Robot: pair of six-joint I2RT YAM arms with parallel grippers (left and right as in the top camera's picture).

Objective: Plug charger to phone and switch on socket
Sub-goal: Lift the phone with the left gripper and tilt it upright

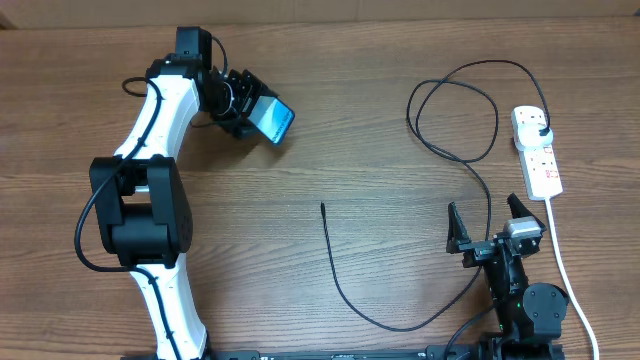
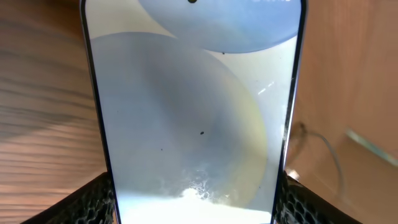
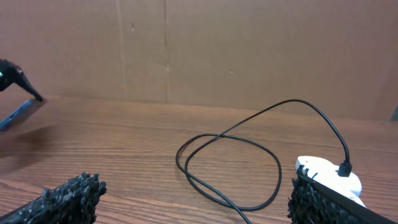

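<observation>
Smartphone (image 1: 272,122), small, flat, blue-lit screen: pinched across its edges by left gripper (image 1: 256,114), tilted, in the air above wooden table (image 1: 350,100), back left. Right gripper (image 1: 490,224) spread wide, empty. Long thin black charger cable (image 1: 328,250) has its slim connector tip (image 1: 322,206) loose mid-table, well apart from both. I'd pinch just behind the tip, square to it, so it can't swivel on insertion. Black plug (image 1: 540,133) already sits in white power strip (image 1: 545,175).

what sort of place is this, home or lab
Probably a robot lab bench: wooden table backed by a plain cardboard wall, with a power strip, charger cable and phone as test props.
</observation>
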